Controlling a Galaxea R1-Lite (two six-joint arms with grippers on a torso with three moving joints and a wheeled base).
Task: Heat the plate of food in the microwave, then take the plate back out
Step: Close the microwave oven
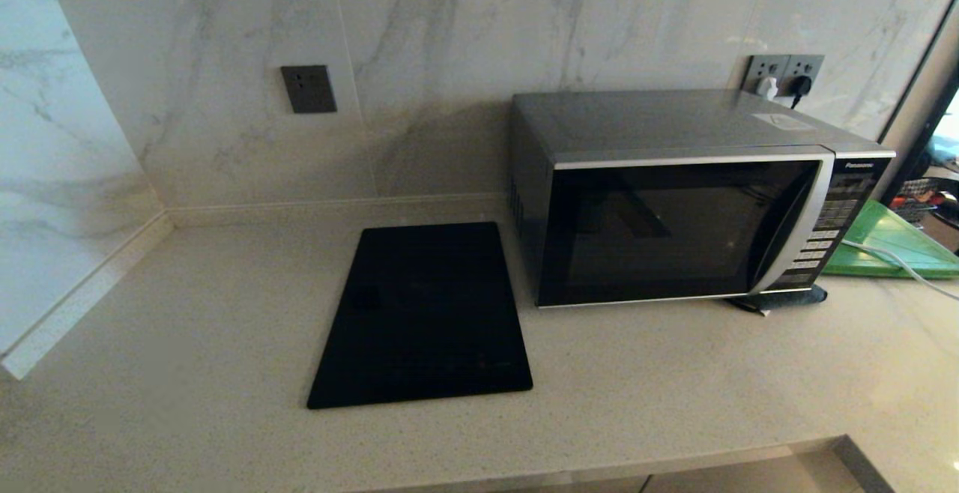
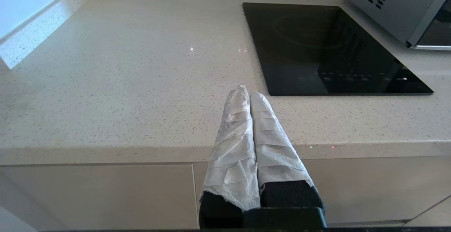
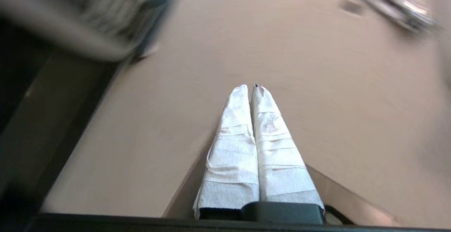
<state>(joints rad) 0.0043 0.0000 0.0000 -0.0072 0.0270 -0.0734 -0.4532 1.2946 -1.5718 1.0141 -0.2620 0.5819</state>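
The microwave (image 1: 678, 227) stands door shut on the counter (image 1: 187, 373), no plate in view, likely inside heating, so the left gripper (image 2: 246, 92) waits while the right gripper (image 3: 251, 88) moves, both pinched shut, empty, off the counter's front edge

flat black slab (image 1: 423, 317) lies on the pale speckled counter (image 1: 187, 373) | green board (image 1: 891, 242) lies at the far right, a white cord (image 1: 891, 261) across it | grey wall switch (image 1: 308, 88) on the marble wall (image 1: 449, 43) | wall sockets (image 1: 783, 73) hold a white plug and a black plug
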